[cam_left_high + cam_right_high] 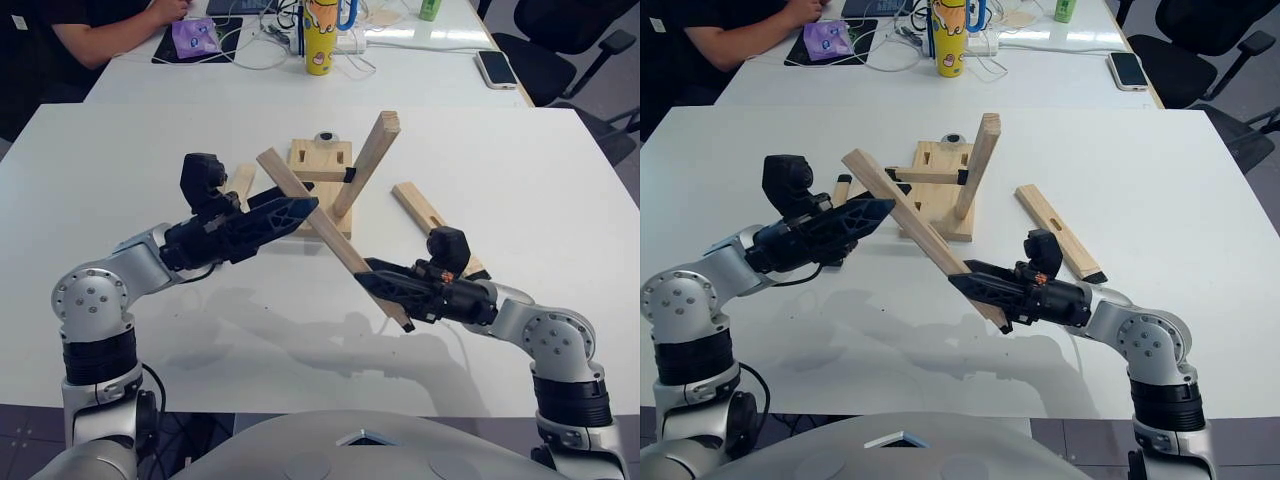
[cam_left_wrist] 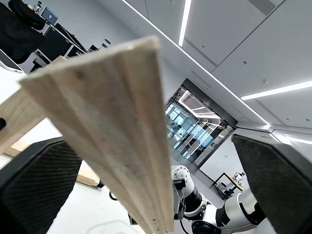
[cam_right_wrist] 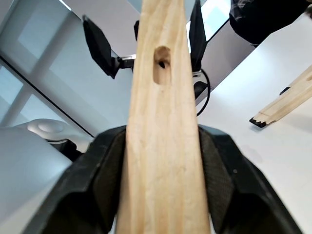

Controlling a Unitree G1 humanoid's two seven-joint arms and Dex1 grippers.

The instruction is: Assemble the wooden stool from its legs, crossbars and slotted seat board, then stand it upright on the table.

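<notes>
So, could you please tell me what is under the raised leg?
Mostly bare table lies under the leg. Its upper half crosses in front of the seat board, so a strip of that board is covered. The right end effector grips its lower part.

**A:** Entry one: open room?
**B:** Table: bare white surface along the near edge under both arms. There are wide bare stretches at far left and far right.

**A:** Entry two: obstacles, centre?
**B:** Slanted leg, clamped in the right tool, crosses the middle in the air. Its upper part passes between the spread fingers of the left tool. Behind it is the seat board, with a tilted leg rising from it.

**A:** Entry three: the sides?
**B:** Loose leg, flat on the table just beyond the right tool. Short piece, flat beside the seat board, behind the left tool.
</notes>
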